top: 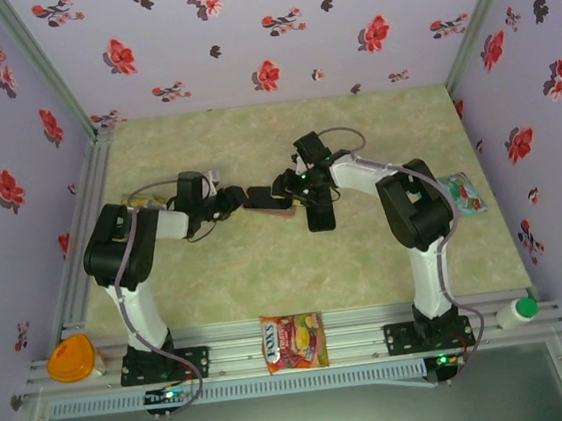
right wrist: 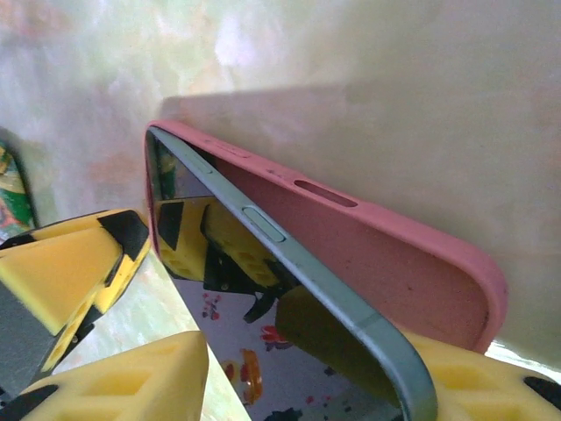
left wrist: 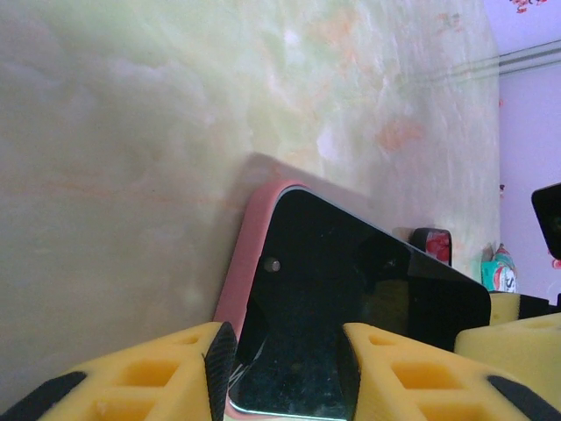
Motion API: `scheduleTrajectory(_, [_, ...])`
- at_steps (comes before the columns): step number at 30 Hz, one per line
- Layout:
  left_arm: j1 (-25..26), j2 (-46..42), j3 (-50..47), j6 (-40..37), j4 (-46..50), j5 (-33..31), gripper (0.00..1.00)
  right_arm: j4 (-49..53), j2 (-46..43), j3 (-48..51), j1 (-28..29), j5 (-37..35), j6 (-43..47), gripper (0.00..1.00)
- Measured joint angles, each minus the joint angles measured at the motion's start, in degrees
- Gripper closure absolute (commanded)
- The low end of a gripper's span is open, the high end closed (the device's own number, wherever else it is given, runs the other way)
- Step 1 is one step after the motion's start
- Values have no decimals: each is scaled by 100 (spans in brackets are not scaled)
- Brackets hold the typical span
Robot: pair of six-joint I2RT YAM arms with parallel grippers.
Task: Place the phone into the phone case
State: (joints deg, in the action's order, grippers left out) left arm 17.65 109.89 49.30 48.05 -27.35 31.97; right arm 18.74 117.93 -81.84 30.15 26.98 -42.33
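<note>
With the left end effector (left wrist: 285, 344) part open at the pink case (left wrist: 238, 272) at mid-bench (top: 268, 282), and the grip of the right end effector (right wrist: 307, 351) impossible to tell, press the raised edge of the phone (right wrist: 230, 289) down evenly into the case.

Candy bag (top: 294, 341) lies flat, label up. Orange lid (top: 71, 358) far left of it; white bottle (top: 518, 312) far right; green snack packet (top: 463, 194) beyond it, rightward.
</note>
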Motion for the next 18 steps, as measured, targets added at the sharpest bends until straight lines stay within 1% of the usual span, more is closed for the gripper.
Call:
scheduleTrajectory(8, [17, 0, -72, 35, -127, 111, 59, 999, 254, -542, 101, -354, 179, 46])
scheduleTrajectory(18, [37, 0, -118, 33, -201, 155, 59, 1786, 487, -1073, 210, -651, 238, 39])
